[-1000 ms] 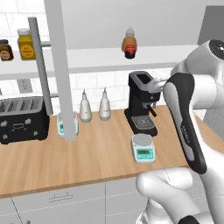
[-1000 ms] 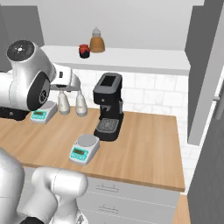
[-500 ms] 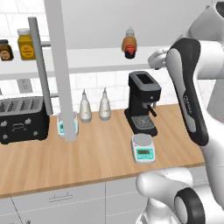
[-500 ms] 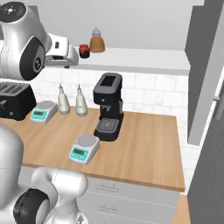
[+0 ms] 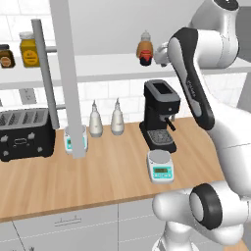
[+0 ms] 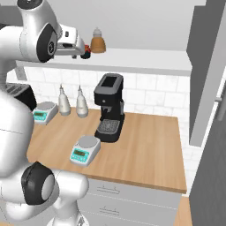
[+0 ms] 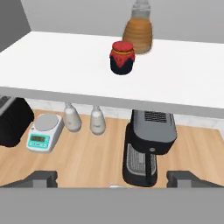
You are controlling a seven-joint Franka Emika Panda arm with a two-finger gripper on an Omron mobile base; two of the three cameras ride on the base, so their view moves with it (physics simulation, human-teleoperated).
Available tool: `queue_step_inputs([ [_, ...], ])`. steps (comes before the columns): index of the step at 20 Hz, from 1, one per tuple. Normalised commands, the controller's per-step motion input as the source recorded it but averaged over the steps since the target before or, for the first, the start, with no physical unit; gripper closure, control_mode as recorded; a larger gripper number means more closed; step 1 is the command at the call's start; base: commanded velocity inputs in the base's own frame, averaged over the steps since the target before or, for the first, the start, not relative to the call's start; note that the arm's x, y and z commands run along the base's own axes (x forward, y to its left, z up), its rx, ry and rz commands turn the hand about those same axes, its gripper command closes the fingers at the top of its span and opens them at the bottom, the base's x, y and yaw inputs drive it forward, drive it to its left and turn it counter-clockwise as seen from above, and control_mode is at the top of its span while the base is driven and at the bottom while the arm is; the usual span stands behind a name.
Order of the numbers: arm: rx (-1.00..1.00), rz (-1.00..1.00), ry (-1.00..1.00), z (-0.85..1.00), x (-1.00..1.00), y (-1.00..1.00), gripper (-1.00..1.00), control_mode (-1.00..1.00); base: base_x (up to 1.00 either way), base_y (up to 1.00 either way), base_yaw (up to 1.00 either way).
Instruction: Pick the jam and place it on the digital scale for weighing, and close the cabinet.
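Jam (image 7: pixel 121 58) ahead of open gripper (image 7: pixel 112 179)

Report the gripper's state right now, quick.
Gripper: open, holding nothing; its fingers stand wide apart, aimed at the jam on the cabinet shelf.

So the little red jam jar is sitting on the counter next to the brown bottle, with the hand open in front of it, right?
Not quite: the jam jar sits on the white shelf, not the counter, as the hand view shows. It is next to the brown bottle, with the hand open in front of it.
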Motion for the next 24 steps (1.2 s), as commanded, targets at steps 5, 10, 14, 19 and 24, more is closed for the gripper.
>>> queue_step_inputs([
  [5, -0.01, 0.0, 0.0, -0.14, 0.69, 0.25, -1.0, -1.0, 0.0, 0.0, 0.0],
  [10, 0.0, -0.01, -0.05, -0.14, 0.64, 0.07, -1.0, -1.0, 0.0, 0.0, 0.0],
  [14, 0.0, -0.03, 0.01, -0.07, 0.62, 0.0, -1.0, -1.0, 0.0, 0.0, 0.0],
  [19, 0.0, -0.02, 0.06, -0.02, 0.67, 0.0, -1.0, -1.0, 0.0, 0.0, 0.0],
  [24, 0.0, -0.01, 0.02, 0.0, 0.64, 0.0, -1.0, -1.0, 0.0, 0.0, 0.0],
])
